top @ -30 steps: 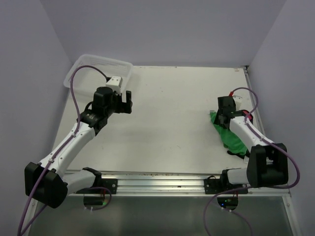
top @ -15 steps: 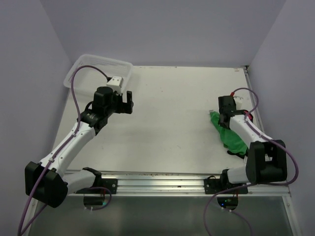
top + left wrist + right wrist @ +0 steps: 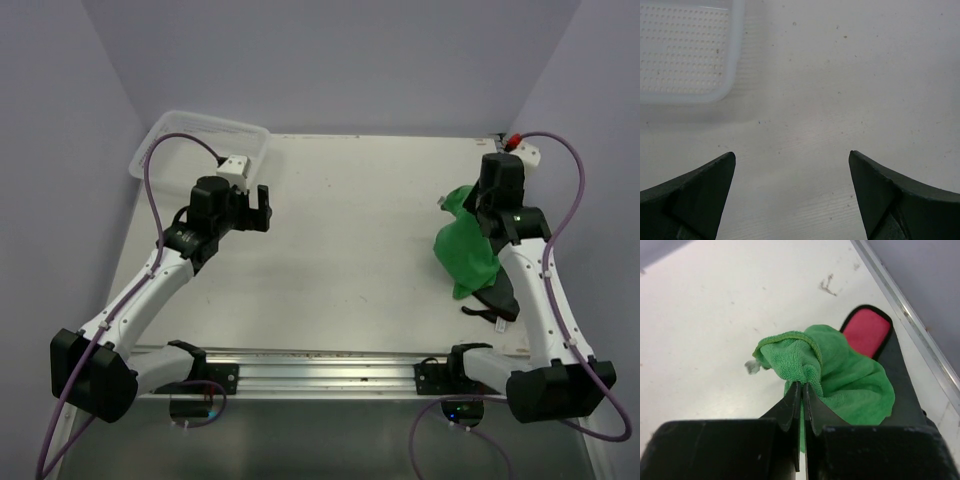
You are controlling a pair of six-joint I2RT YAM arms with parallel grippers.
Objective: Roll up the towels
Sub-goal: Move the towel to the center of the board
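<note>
Pinching the green towel (image 3: pixel 850 370) — right claw (image 3: pixel 801 386) clamped on its edge; left claw (image 3: pixel 791 160) gapes wide.

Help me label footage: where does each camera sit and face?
Top external: above, behind the bases, looking down on table; both arms show.
Left wrist: faces down at table, white mesh basket; open left hand shows.
Right wrist: faces down at table; right hand pinches green towel.
Shared: top and right wrist see green towel.

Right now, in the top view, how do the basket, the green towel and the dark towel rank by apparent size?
1. Basket.
2. Green towel, held up nearer the camera, so perhaps flattered.
3. Dark towel, partly hidden.
</note>
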